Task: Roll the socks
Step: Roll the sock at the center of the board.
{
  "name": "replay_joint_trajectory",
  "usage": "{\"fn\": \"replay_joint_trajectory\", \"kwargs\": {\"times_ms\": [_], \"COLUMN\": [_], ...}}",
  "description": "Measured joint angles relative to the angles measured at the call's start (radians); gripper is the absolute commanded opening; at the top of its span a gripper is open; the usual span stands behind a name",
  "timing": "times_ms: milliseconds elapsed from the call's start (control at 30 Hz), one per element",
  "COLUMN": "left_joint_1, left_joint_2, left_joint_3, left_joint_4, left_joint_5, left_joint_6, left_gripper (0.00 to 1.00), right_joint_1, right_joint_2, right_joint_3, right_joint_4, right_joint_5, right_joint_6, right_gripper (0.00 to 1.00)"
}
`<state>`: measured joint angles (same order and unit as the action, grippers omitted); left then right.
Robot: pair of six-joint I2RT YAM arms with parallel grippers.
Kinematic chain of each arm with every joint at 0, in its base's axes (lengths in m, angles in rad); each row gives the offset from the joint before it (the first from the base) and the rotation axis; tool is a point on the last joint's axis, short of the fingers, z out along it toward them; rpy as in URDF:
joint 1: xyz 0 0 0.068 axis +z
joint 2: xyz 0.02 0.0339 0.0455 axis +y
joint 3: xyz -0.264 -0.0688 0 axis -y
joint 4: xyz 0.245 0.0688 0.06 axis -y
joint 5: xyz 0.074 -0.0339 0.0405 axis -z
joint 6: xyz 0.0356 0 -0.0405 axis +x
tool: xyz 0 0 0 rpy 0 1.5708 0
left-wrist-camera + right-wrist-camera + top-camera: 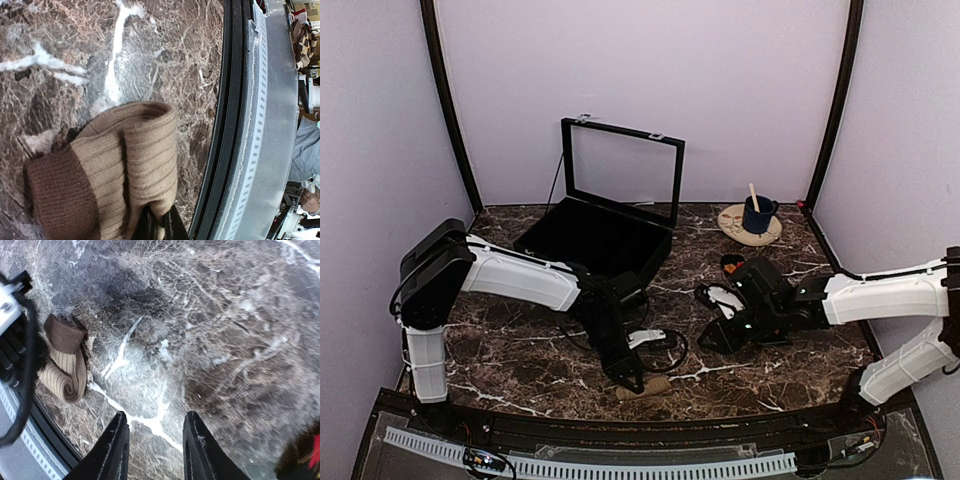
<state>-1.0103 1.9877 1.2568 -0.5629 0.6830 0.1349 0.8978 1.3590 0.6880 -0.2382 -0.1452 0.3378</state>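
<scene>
My left claw (156, 226) clamped one sock (125, 160) at the near edge of the surface (165, 50), right claw (152, 432) apart. I judged rolling begun; it needed a tighter turn.

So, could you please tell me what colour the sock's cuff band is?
Dark brown; the sock is otherwise ribbed tan. Best in the left wrist view.

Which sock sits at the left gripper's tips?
The tan ribbed sock with the dark brown cuff, folded by the near table edge. The other sock, black with orange, lies farther back beside the right arm.
</scene>
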Motion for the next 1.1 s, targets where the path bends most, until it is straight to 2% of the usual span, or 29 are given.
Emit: {"fn": "replay_joint_trajectory", "kwargs": {"times_ms": [133,233,400,600,900,1100], "left_joint_1": [0.008,0.017,0.041,0.070,0.111,0.126], "left_joint_2": [0.018,0.034,0.063,0.095,0.116,0.129], "left_joint_3": [0.007,0.015,0.035,0.057,0.065,0.069], "left_joint_4": [-0.013,-0.026,-0.053,-0.089,-0.143,-0.163], "left_joint_5": [0.040,0.074,0.126,0.175,0.222,0.246], "left_joint_6": [0.000,0.000,0.001,0.011,0.040,0.055], "left_gripper": [0.00,0.00,0.00,0.00,0.00,0.00], "right_joint_1": [0.032,0.101,0.239,0.345,0.486,0.535], "right_joint_2": [-0.077,-0.114,-0.132,-0.129,-0.018,0.088], "right_joint_3": [-0.019,-0.019,-0.017,-0.001,0.098,0.158], "right_joint_4": [-0.005,-0.012,-0.051,-0.089,-0.117,-0.122], "right_joint_5": [0.040,0.081,0.160,0.249,0.328,0.354], "right_joint_6": [-0.012,-0.029,-0.068,-0.118,-0.212,-0.283], "right_gripper": [0.35,0.35,0.35,0.35,0.35,0.36]}}
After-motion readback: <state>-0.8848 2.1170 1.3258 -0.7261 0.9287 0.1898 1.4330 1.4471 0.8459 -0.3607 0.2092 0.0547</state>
